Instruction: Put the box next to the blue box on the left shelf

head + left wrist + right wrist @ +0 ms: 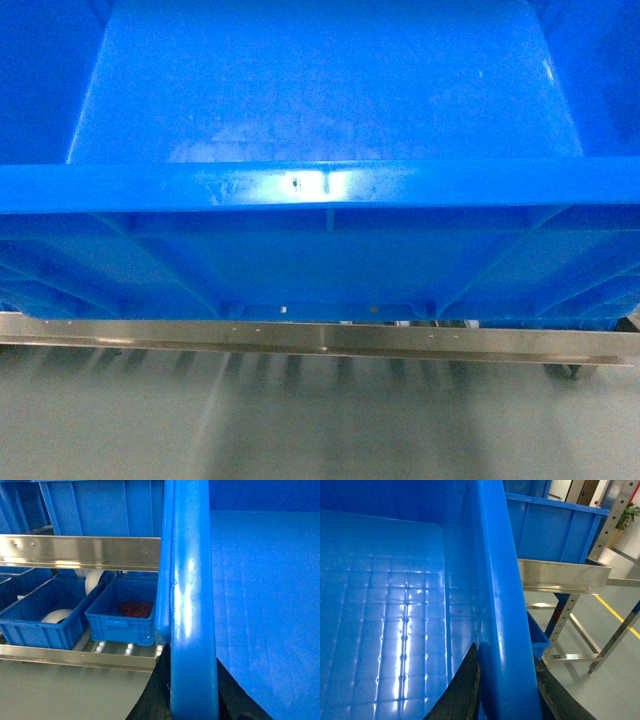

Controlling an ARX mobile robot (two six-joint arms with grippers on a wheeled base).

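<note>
Grey floor below rack rail (320,338). Box (320,90) is clamped at opposite rims by left gripper (192,707) and right gripper (507,700); rigid, bulky, slick plastic, so rim grips are kept.

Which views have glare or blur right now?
Head view: a bright glare patch on the box near rim, and the whole frame slightly soft. Left wrist view: streaky highlights down the rim, the small crates below still readable. Right wrist view: ceiling light mirrored on the box floor; gripper fingers dark.
</note>
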